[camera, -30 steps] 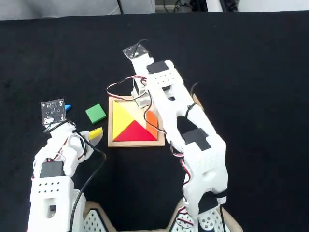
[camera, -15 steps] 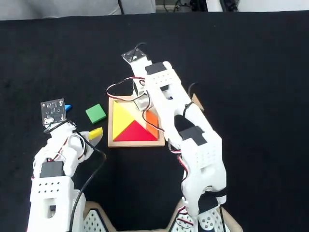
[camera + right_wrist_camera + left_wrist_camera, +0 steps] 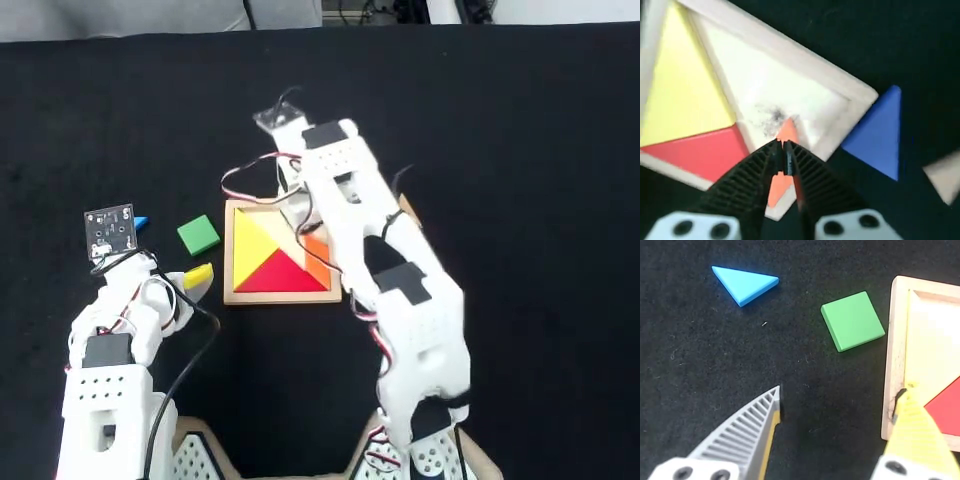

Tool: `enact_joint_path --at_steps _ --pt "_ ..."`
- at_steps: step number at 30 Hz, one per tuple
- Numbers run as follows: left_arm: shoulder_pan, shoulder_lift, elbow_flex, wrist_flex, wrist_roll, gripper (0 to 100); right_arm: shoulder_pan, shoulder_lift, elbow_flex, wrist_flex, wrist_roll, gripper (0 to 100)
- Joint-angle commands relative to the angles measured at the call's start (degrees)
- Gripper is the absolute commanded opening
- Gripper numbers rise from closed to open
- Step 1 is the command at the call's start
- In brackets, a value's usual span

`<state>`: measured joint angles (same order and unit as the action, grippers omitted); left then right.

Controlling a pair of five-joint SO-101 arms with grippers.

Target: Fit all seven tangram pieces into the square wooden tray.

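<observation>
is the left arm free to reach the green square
Probably yes: the left tool is open, and just bare cloth lies between it and the green square.

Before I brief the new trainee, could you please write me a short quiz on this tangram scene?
1. True or false: the green square lies outside the wooden tray.
2. The right pincer hangs above which piece? A. the orange parallelogram in the tray; B. the green square; C. the light blue triangle.
3. Fill in: the left pincer is ___ (open or shut).

Key: 1 true; 2 A; 3 open.
</observation>
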<state>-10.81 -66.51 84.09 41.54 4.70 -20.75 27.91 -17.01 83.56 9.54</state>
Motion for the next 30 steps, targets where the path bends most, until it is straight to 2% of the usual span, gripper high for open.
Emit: enact_joint_path --at_steps 1,8,10,12,15,18,25,30 --pt "0.6 -0.6 -0.2 -1.1 -0.4 35 6.8 -11.2 0.0 0.2 0.3 1.1" --pt "0.6 -0.6 -0.2 -1.1 -0.4 35 23.6 -13.4 13.7 -14.6 0.6 1.1" --pt "0.6 -0.6 -0.2 -1.1 -0.4 35 25.3 -12.0 14.9 -17.1 6.2 1.4" --pt "0.6 -0.6 -0.2 -1.1 -0.4 35 25.0 -10.5 14.5 -14.9 12.4 2.6" --pt "0.6 -0.6 -0.2 -1.1 -0.4 35 23.9 -8.3 11.6 -12.4 8.4 13.8" --pt "0.6 -0.6 -0.2 -1.1 -0.4 35 23.4 -6.9 9.9 -11.8 8.3 23.3" --pt "0.6 -0.6 -0.2 -1.1 -0.4 35 23.1 -4.3 9.6 -9.0 12.7 24.1" --pt "0.6 -0.6 -0.2 -1.1 -0.4 35 19.9 -4.1 9.5 -7.6 14.5 24.1"
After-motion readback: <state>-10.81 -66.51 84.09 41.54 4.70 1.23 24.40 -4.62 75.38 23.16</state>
